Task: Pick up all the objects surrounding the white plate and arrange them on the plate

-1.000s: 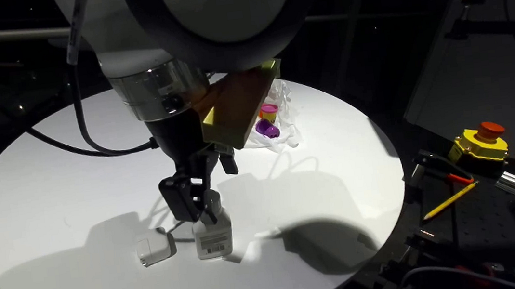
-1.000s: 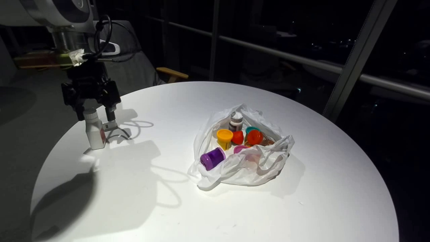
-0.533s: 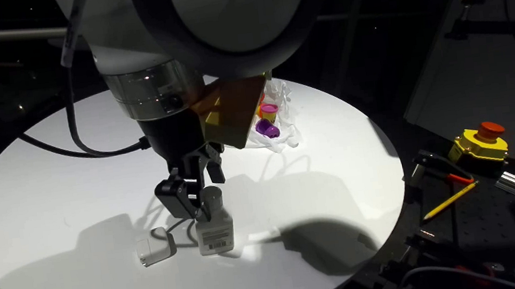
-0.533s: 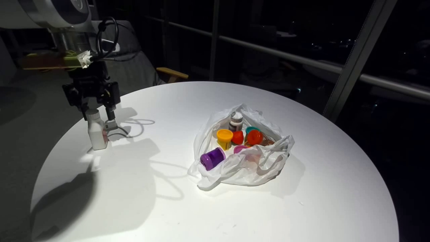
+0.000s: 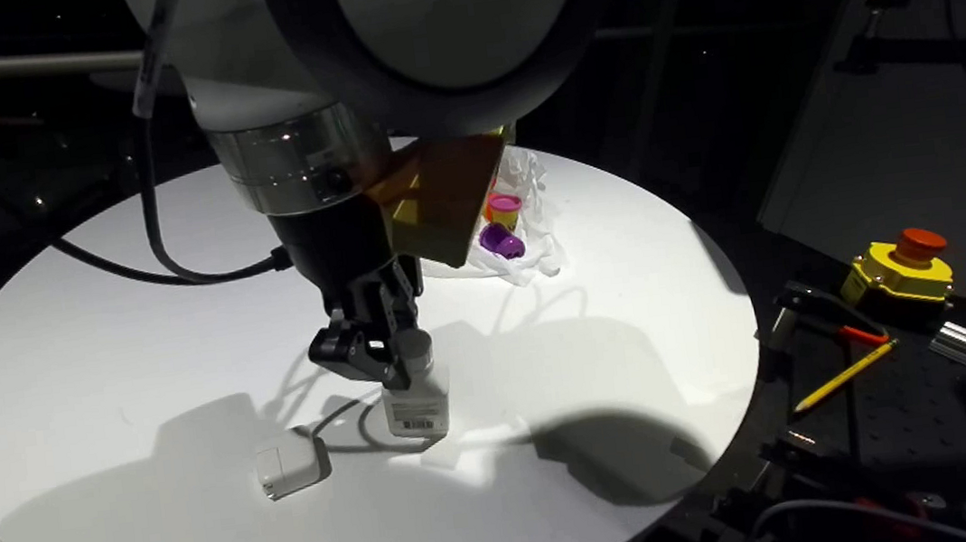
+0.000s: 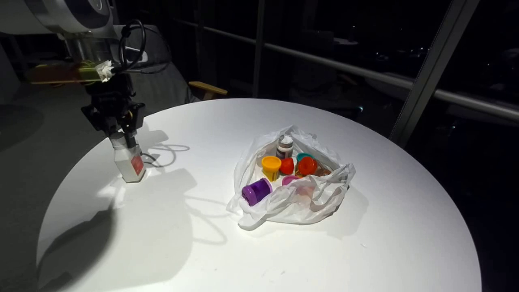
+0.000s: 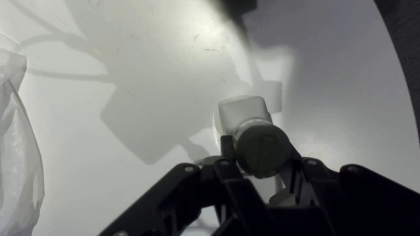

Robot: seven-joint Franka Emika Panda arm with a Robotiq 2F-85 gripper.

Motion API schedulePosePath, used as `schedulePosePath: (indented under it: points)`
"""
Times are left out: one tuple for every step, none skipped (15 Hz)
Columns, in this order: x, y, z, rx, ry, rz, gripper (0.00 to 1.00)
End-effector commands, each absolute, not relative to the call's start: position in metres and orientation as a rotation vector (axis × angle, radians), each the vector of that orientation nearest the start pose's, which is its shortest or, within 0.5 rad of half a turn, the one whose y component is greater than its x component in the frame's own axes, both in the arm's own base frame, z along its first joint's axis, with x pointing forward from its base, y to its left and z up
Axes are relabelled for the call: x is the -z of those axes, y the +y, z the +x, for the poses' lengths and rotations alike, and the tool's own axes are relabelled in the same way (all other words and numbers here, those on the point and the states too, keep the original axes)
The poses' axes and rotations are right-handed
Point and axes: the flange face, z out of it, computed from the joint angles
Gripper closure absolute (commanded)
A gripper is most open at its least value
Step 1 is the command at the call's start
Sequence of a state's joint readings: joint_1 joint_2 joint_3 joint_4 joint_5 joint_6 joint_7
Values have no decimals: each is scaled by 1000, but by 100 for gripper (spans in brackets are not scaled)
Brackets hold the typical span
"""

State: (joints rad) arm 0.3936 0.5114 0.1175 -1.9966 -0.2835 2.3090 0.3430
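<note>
My gripper (image 7: 260, 148) is shut on the capped neck of a small white bottle (image 7: 242, 109). Both exterior views show the bottle (image 6: 129, 164) leaning; whether its base touches the tabletop I cannot tell. A white block (image 5: 287, 464) with a thin cable lies near it, mostly hidden behind the bottle in an exterior view. On the white plate (image 6: 279, 215), whose rim is crinkled translucent plastic, sit a purple cup (image 6: 257, 191) on its side, a yellow-orange cup (image 6: 271, 167), a red piece (image 6: 287, 166), an orange-red cup (image 6: 307, 165), a teal lid (image 6: 304, 155), a pink lid (image 6: 290, 179) and a white jar (image 6: 285, 146).
The round white table (image 6: 389, 251) ends in a curved edge close to the bottle. A thin cable (image 5: 340, 414) runs from the block, behind the bottle. A side bench carries a red-and-yellow stop button (image 5: 901, 264) and a yellow pencil (image 5: 847, 375).
The gripper has shut on the bottle's neck after standing open around it. The bottle has shifted a little toward the plate and leans more. Block and plate have stayed put.
</note>
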Motion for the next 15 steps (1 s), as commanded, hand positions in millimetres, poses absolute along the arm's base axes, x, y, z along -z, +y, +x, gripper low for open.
schedulePosePath:
  points:
    - [-224, 247, 531, -99, -455, -3328, 89]
    - [-233, 232, 541, -70, -383, -3338, 89]
    - [-240, 216, 551, -40, -314, -3355, 89]
    - [-253, 194, 563, 4, -223, -3374, 89]
    - [-257, 171, 576, 43, -142, -3396, 89]
    - [-262, 146, 587, 56, -46, -3408, 89]
    - [-267, 120, 596, 79, 42, -3428, 89]
    - [-268, 95, 603, 92, 135, -3443, 89]
    - [-263, 71, 614, 106, 226, -3457, 89]
    - [-260, 49, 621, 126, 286, -3467, 89]
    - [-257, 31, 627, 145, 346, -3479, 89]
    - [-252, 13, 635, 193, 366, -3487, 89]
    - [-249, 1, 642, 241, 382, -3485, 89]
    - [-248, -8, 649, 300, 391, -3479, 89]
    - [-243, -17, 657, 368, 391, -3481, 89]
